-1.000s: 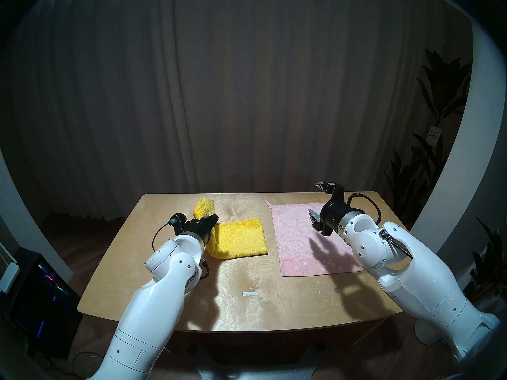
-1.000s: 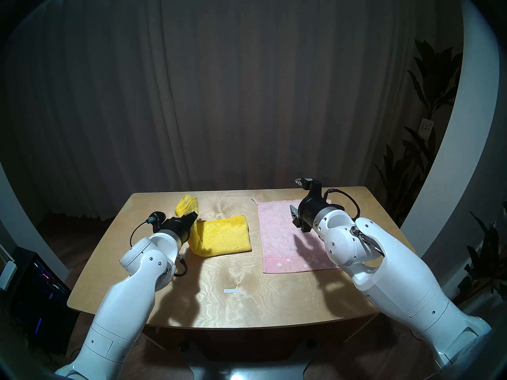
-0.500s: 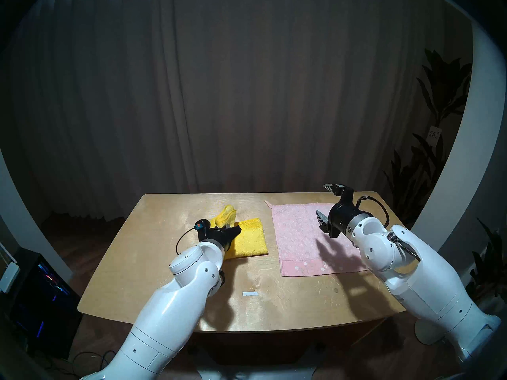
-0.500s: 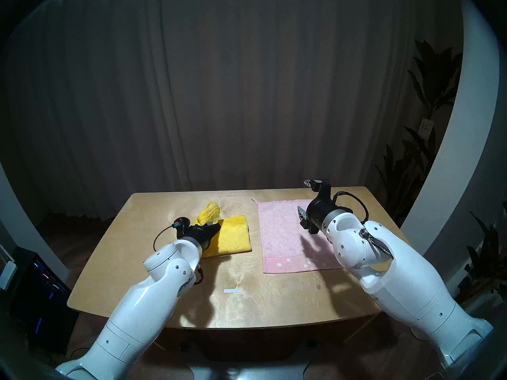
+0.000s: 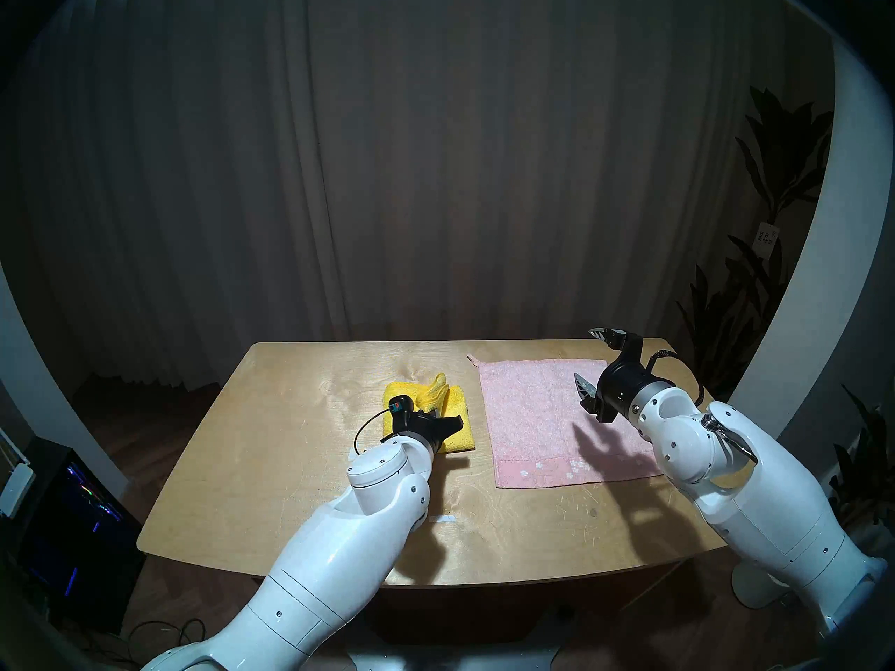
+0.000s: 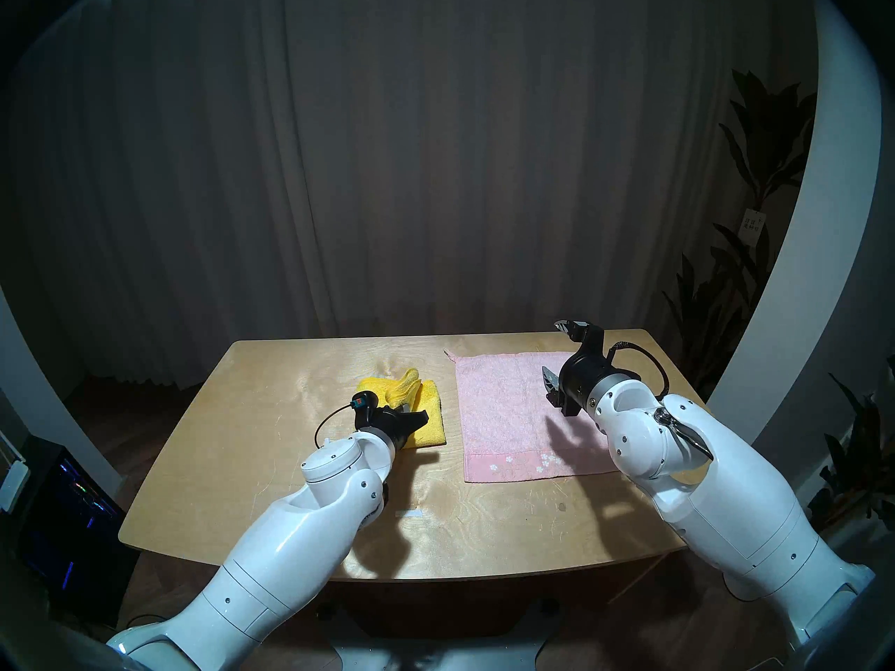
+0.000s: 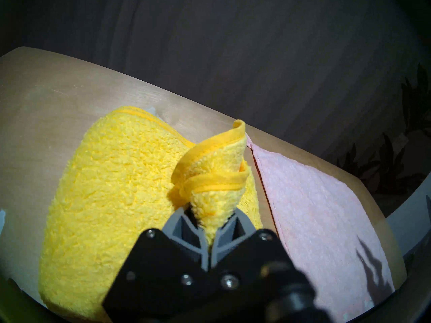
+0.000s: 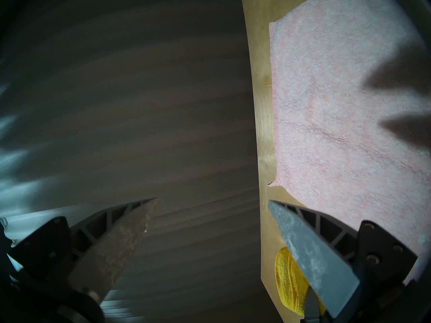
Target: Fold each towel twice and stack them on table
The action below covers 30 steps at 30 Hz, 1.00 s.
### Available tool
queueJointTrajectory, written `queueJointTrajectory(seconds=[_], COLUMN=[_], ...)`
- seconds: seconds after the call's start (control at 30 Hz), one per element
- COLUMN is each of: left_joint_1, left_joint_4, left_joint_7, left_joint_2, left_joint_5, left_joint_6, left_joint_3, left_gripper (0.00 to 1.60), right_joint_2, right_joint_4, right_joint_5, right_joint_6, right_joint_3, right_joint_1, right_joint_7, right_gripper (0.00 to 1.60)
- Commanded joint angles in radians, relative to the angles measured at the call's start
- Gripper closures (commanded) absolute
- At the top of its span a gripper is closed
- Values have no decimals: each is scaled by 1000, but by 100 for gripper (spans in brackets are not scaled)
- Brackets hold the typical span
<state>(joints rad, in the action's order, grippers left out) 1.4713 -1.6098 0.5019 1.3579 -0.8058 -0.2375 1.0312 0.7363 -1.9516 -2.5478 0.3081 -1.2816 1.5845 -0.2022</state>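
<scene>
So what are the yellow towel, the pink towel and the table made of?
Yellow towel: looks like thick, fluffy terry cloth, going by its nubbly pile and smooth stitched edge band. Pink towel: thinner terry, with a fine looped surface and a flowered woven band. Table: probably plywood with a smooth, slightly shiny finish; swirly wood grain shows.

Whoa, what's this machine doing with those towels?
It is folding them. The left claw is shut on a bunched corner of the yellow towel and holds it over the rest of that towel, which already lies doubled on the table. The right claw hangs open and empty above the pink towel, which lies flat and unfolded. Nothing is stacked yet.
</scene>
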Motion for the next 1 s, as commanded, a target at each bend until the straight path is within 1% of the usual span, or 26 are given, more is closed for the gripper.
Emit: queueJointTrajectory(seconds=[0.0, 0.03, 0.07, 0.13, 0.17, 0.2, 0.23, 0.27, 0.33, 0.37, 0.43, 0.63, 0.7, 0.73, 0.77, 0.8, 0.83, 0.87, 0.93, 0.97], left_joint_1=[-37, -36, -34, -32, -31, -29, -28, -27, -26, -25, -20, -2, 6, 10, 13, 18, 21, 20, 23, 24], left_joint_4=[-22, -25, -28, -32, -34, -35, -36, -38, -40, -40, -47, -98, -116, -125, -132, -140, -146, -148, -150, -150], left_joint_7=[12, 9, 11, 19, 24, 25, 26, 26, 28, 29, 33, 15, -2, -12, -22, -47, -54, -79, -111, -129], left_joint_2=[11, 6, 5, 4, 5, 6, 5, 4, 1, 2, 6, -7, -16, -21, -24, -31, -33, -43, -48, -52], left_joint_5=[29, 33, 33, 39, 38, 37, 38, 36, 40, 39, 30, 9, 3, -3, -10, -29, -42, -57, -91, -105], left_joint_6=[5, 2, 0, -4, -6, -7, -6, -9, -9, -8, -6, -19, -23, -27, -29, -35, -43, -56, -70, -77], left_joint_3=[-11, -15, -16, -20, -19, -20, -22, -23, -29, -31, -27, -31, -35, -37, -37, -34, -32, -33, -25, -24], left_gripper=[160, 160, 119, 48, 9, 11, 26, 26, 19, 21, 16, 23, 23, 27, 26, 27, 32, 36, 41, 47], right_joint_2=[-12, -12, -12, -13, -14, -14, -15, -16, -18, -19, -22, -30, -34, -35, -36, -37, -38, -39, -42, -44], right_joint_4=[-2, 0, 1, 3, 5, 6, 6, 6, 7, 7, 6, 5, 6, 6, 6, 7, 7, 8, 10, 10], right_joint_5=[-7, -9, -11, -14, -15, -16, -18, -18, -20, -21, -23, -26, -25, -25, -26, -26, -26, -27, -28, -28], right_joint_6=[-22, -25, -28, -32, -34, -36, -38, -40, -43, -44, -45, -45, -47, -48, -48, -49, -50, -50, -51, -52], right_joint_3=[-29, -31, -32, -35, -36, -38, -39, -40, -42, -43, -46, -53, -53, -53, -54, -54, -55, -57, -60, -62], right_joint_1=[7, 8, 9, 10, 11, 12, 13, 14, 17, 18, 21, 30, 32, 33, 34, 35, 36, 37, 40, 41], right_joint_7=[29, 30, 32, 34, 36, 37, 38, 40, 42, 43, 45, 47, 48, 48, 49, 49, 50, 51, 53, 53], right_gripper=[0, 0, 0, 0, 0, 0, 0, 0, 0, 0, 0, 0, 0, 0, 0, 0, 0, 0, 0, 0])
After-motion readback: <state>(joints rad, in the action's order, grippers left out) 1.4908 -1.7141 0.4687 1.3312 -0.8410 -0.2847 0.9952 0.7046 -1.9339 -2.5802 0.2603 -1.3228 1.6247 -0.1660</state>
